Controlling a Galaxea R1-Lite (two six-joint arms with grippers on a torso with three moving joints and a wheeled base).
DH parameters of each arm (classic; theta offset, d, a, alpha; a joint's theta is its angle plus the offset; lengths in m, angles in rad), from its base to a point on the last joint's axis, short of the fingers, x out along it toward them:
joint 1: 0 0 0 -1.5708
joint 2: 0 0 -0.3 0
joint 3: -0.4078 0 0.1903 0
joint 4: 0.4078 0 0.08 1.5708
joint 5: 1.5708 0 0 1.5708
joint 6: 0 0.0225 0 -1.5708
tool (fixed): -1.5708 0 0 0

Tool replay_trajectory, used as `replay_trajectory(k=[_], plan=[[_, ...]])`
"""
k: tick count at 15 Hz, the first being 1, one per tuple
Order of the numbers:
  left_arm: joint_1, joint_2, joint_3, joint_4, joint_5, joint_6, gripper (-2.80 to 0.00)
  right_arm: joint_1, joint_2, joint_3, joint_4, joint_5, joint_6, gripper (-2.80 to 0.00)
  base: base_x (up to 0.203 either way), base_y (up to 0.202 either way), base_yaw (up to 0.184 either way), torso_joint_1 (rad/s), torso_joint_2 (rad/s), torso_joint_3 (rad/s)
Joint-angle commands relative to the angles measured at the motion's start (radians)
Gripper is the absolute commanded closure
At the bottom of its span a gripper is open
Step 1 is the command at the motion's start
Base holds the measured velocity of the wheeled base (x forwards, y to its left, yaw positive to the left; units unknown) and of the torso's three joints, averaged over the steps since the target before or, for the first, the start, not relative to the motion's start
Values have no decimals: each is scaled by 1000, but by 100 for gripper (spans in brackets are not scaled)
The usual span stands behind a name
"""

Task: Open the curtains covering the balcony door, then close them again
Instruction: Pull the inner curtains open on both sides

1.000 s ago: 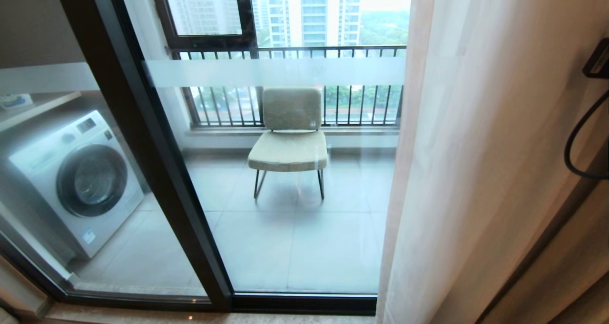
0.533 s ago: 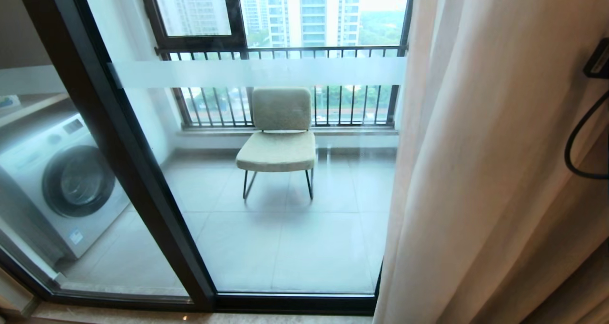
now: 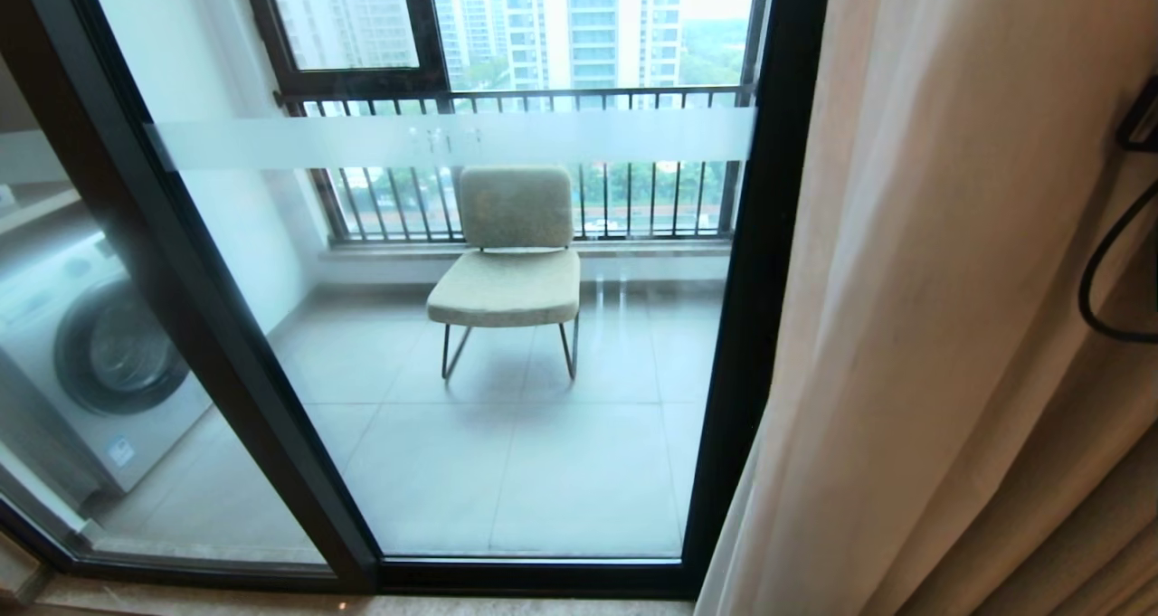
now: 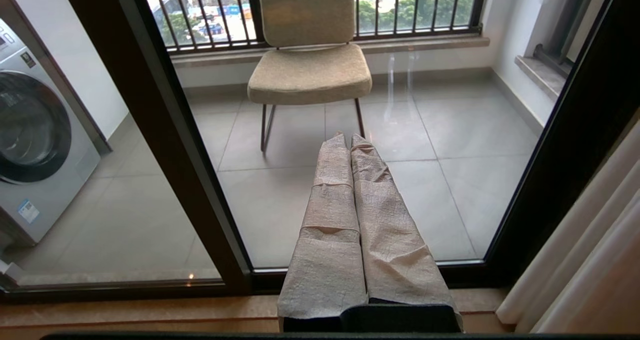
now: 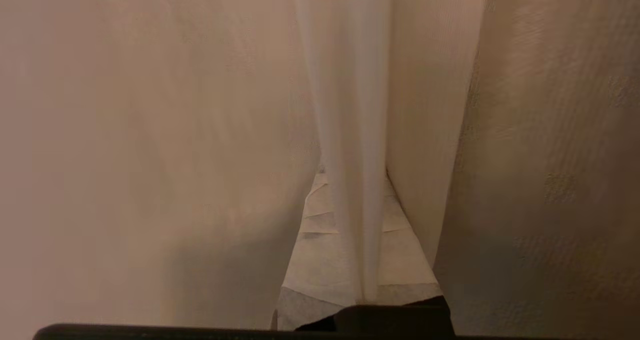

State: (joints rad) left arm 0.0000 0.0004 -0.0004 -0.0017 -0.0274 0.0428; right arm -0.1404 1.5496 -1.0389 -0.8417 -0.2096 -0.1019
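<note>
beige cloth bunched at the door's right edge, glass laid bare

beige-tan curtains (image 3: 950, 326) hang gathered against the right edge of the balcony door (image 3: 507, 435), operator, and most of the glass stands uncovered: you look straight through to a chair (image 3: 507, 272) on the balcony tiles and a washing machine (image 3: 99, 363) behind the left pane. your right gripper (image 5: 350, 240) is buried in the folds, its padded fingers pressed together with a thin white sheer pleat running down across them; whether that pleat is truly pinched cannot be made out. your left gripper (image 4: 350, 145) points at the glass from the sill side, fingers shut on nothing, well clear of any cloth. by the look of it the opening half is all but finished, the panels pushed to the frame's right side. your next move, likely, is to reverse: keep or retake a firm hold on the leading edge and draw it back across toward the door's left edge, watching that the sheer and the heavy panel travel together.
</note>
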Motion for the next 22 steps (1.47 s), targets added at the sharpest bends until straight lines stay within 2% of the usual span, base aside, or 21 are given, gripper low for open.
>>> replay_trajectory(k=[1,7,10,12,19,22], plan=[[0,0,0,0,0,0,0,1,0,2,-7,-1,-2,0,0,0,0,0,0,0],[0,0,0,0,0,0,0,1,3,-9,-5,-1,-1,0,0,0,0,0,0,0],[0,0,0,0,0,0,0,-42,3,-21,-5,2,2,0,0,0,0,0,0,0],[0,0,0,0,0,0,0,-96,8,-35,-4,15,14,0,0,0,0,0,0,0],[0,0,0,0,0,0,0,-381,42,-65,-5,132,64,0,0,0,0,0,0,0],[0,0,0,0,0,-1,0,-496,61,-66,-7,145,81,0,0,0,0,0,0,0]])
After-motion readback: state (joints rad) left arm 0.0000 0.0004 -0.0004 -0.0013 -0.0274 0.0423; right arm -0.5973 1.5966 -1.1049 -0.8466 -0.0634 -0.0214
